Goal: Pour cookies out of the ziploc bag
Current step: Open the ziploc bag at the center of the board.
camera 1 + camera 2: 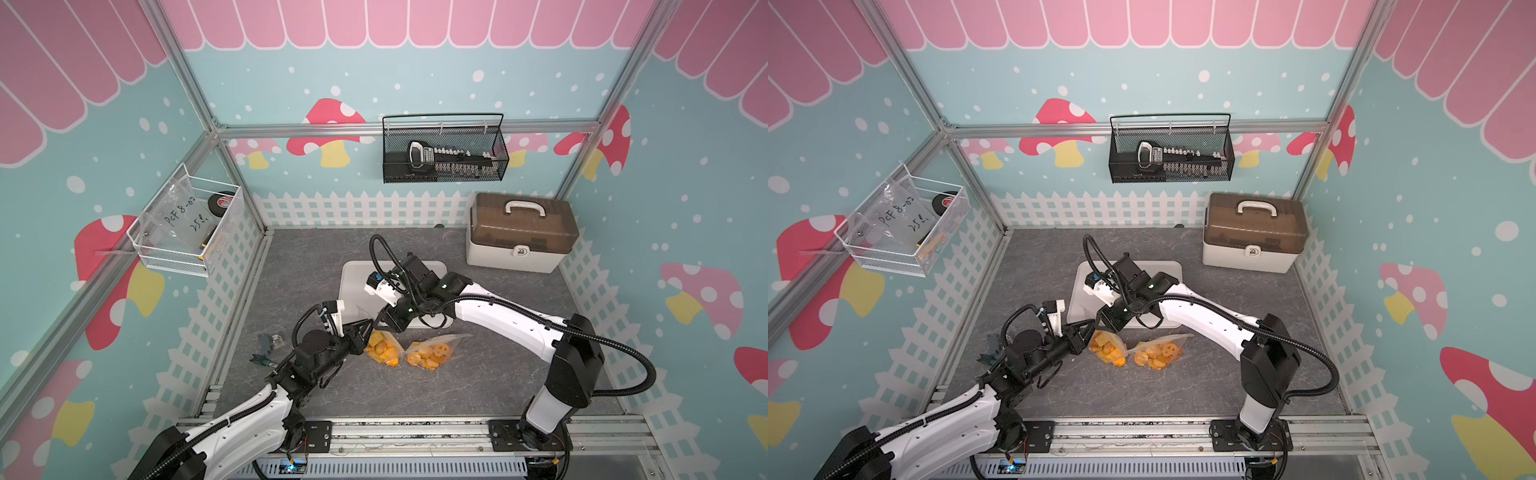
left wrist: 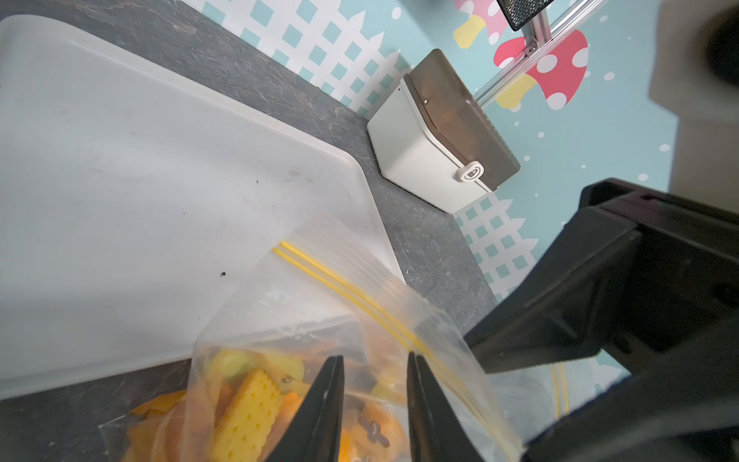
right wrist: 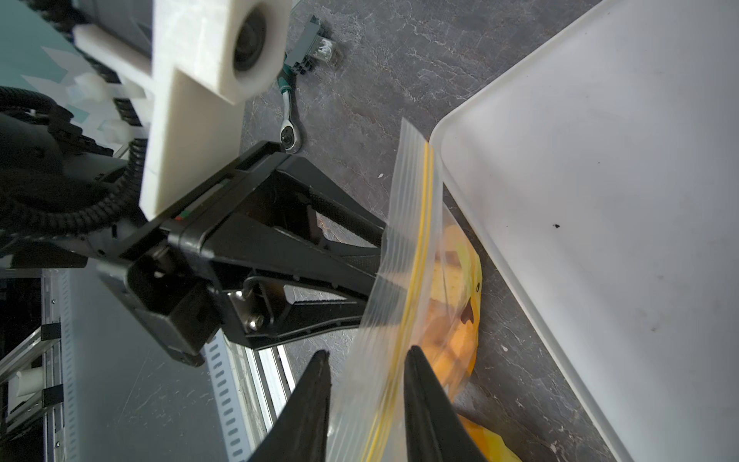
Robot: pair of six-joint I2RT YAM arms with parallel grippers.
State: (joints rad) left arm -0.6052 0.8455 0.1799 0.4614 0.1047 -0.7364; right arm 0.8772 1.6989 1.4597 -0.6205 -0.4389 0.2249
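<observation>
Now we're straddling the zip strip [image 3: 420, 248] w/ the right hand [image 3: 368, 352], fingers apart; left hand [image 2: 374, 358] opposite, grip unclear. Ziploc bag [image 1: 381, 348] of cookies [image 2: 244, 416] is lying on the worktop [image 1: 415, 395] alongside the tray [image 1: 353, 282].

Left gripper [image 2: 374, 360], right gripper [image 3: 366, 352] close together (jaws parted)

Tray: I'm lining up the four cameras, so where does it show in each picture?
In a top view: tray mid-table, partly hidden.
In a top view: tray mid-table, again partly hidden.
Left wrist: tray fills much of the picture, behind the bag.
Right wrist: tray large, beside the bag's zip.
Shared landmark: the cookie bag at its near edge.
</observation>
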